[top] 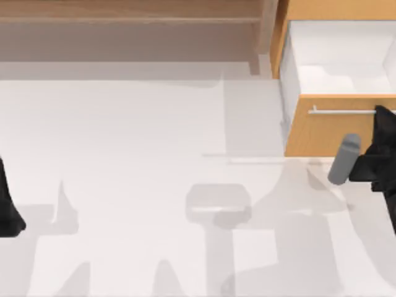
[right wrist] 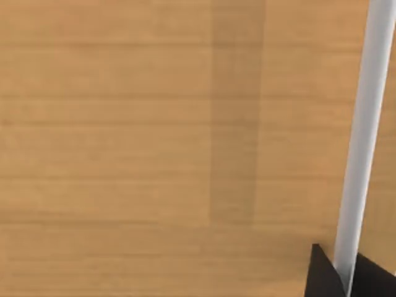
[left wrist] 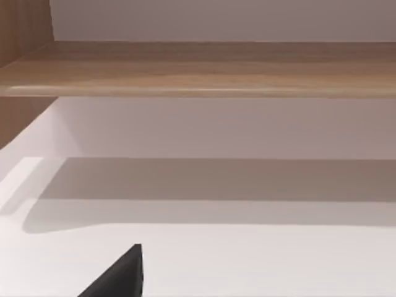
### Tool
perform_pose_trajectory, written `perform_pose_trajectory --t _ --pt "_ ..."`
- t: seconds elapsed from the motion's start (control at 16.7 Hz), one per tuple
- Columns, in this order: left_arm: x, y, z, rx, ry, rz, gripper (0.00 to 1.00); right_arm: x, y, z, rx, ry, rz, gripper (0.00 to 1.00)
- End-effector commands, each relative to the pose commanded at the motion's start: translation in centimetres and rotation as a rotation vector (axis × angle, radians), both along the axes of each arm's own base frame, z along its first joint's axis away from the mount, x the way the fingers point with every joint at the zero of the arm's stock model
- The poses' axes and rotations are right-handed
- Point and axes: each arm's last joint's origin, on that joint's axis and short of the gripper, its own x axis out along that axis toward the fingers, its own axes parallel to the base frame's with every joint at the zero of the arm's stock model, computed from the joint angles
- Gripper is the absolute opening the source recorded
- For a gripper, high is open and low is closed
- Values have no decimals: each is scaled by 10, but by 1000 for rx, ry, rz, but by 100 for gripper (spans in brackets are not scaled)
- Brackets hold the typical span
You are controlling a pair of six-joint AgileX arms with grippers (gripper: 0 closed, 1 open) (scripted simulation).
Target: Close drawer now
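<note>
1 drawer (top: 337, 68) pulled out, white inside, right tool (top: 385, 117) at handle (top: 343, 111)

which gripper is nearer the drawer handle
Right. The right gripper is at the handle on the drawer front; the left gripper sits far off at the table's left edge.

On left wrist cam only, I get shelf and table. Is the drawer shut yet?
Observer: No. The drawer stands pulled out at the top view's upper right, with its white inside showing.
Operator: Where's the right arm?
Observer: The right gripper is at the right end of the drawer's silver handle. Its wrist view has the orange front close up.
Operator: And the left?
Observer: The left gripper is parked at the table's left edge, far from the drawer.
</note>
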Motion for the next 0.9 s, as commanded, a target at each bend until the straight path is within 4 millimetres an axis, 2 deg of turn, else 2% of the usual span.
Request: perform_pose_trajectory --t 0.3,0.72,0.9 --pt "0 0 0 0 0 0 100 4 1 -1 2 4 1 0" --pt "0 0 0 0 0 0 100 56 0 -1 2 4 0 0" --pt "0 0 0 0 0 0 100 63 0 -1 1 6 1 0"
